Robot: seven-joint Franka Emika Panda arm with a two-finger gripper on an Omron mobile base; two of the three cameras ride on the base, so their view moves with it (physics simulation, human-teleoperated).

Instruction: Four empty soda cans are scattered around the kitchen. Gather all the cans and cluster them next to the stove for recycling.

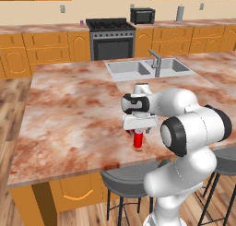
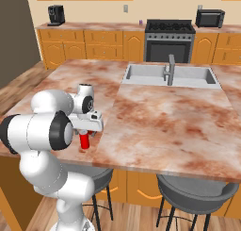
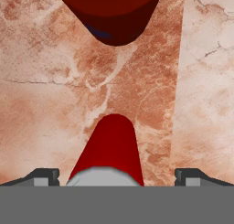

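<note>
A red soda can (image 1: 138, 141) stands upright on the marble island, close to its near edge, and appears again as the soda can (image 2: 84, 141). My gripper (image 1: 137, 131) hangs just over it and is open. In the hand view the can (image 3: 109, 150) rises between the two fingertips (image 3: 45, 175), which stand well clear of its sides. A dark red rounded shape (image 3: 109, 13) at the top of that view is cut off, so I cannot tell what it is. A small purple can (image 1: 82, 22) sits on the back counter just left of the stove (image 1: 110, 36).
The sink (image 1: 131, 72) with a grey faucet (image 1: 156, 62) is sunk into the island's far side. A black box appliance (image 1: 142, 15) and a tall grey canister (image 1: 180, 13) stand right of the stove. Grey stools (image 1: 126, 183) tuck under the island's near edge.
</note>
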